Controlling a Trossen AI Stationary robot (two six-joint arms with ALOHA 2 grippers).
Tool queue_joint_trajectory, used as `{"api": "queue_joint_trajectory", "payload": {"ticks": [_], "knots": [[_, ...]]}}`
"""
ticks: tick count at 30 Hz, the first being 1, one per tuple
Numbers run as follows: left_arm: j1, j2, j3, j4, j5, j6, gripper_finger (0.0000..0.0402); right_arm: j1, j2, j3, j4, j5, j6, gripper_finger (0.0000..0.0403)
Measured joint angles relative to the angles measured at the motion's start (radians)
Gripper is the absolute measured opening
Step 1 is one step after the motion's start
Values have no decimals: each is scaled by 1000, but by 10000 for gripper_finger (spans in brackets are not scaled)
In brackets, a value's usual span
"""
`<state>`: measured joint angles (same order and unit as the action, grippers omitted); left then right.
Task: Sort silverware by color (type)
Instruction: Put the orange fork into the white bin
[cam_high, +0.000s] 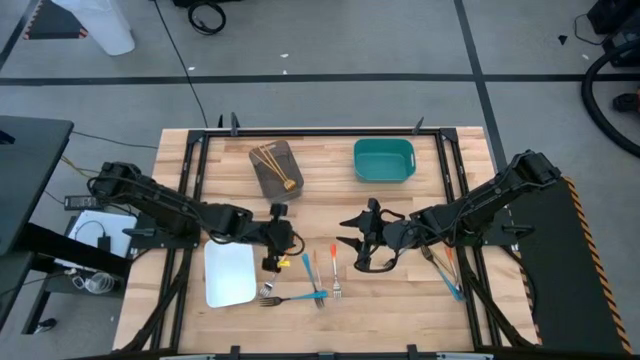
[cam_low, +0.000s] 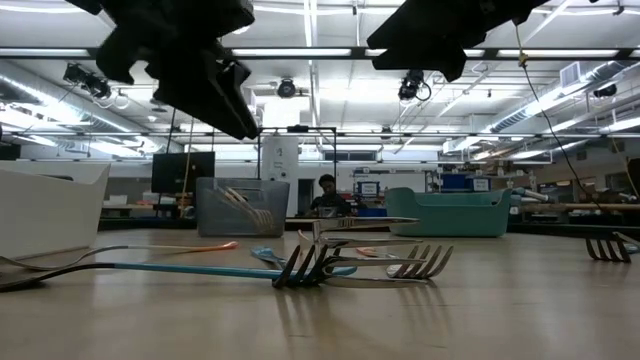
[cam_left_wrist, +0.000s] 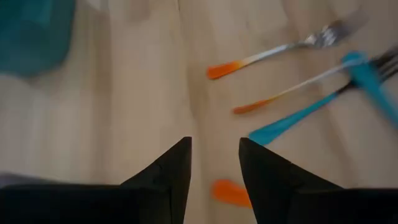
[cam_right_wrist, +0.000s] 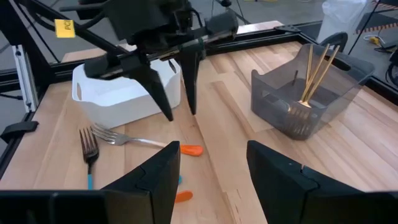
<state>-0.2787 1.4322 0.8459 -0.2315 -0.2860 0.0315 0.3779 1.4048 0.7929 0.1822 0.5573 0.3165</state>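
Wooden tabletop (cam_high: 330, 210) seen from above, with both arms reaching in toward its middle.

Left gripper (cam_high: 283, 243) hanging above the wood near the middle, beside the white tray (cam_high: 229, 274), fingers (cam_left_wrist: 172, 171) parted by a narrow gap, nothing between them. In the left wrist view, an orange handle tip (cam_left_wrist: 230, 191) lying on the wood just past the fingertips.

Right gripper (cam_high: 360, 243) poised over the centre of the tabletop, jaws partly open and empty, facing the left gripper across a short gap.

Silverware in 3 places:
- A cluster near the front edge, between the white tray and the centre: a blue-handled fork (cam_high: 311, 277), an orange-handled fork (cam_high: 335, 268), another blue-handled fork (cam_high: 292, 298) and another orange-handled fork (cam_high: 268, 291) close to the tray's front corner.
- More forks (cam_high: 446, 270) toward the right edge, under the right arm, orange and blue handles among them.
- Gold forks (cam_high: 276, 165) standing tilted in the grey tray (cam_high: 275, 170) near the back edge, left of centre.

Teal tray (cam_high: 383, 161) near the back edge, right of centre, well apart from the forks.
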Motion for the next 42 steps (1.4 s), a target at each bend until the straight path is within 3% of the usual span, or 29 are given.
{"api": "queue_joint_trajectory", "payload": {"ticks": [7,13,24,42], "knots": [[0,0,0,-56,143,-374,142,0,0,0,0,0,-4,197],[-7,0,0,-105,157,-579,142,0,0,0,26,0,-62,197],[-84,23,53,-156,68,-728,142,-1,0,0,42,-20,-160,197],[-120,183,114,-283,58,-968,142,48,0,-26,36,-64,-97,197]]}}
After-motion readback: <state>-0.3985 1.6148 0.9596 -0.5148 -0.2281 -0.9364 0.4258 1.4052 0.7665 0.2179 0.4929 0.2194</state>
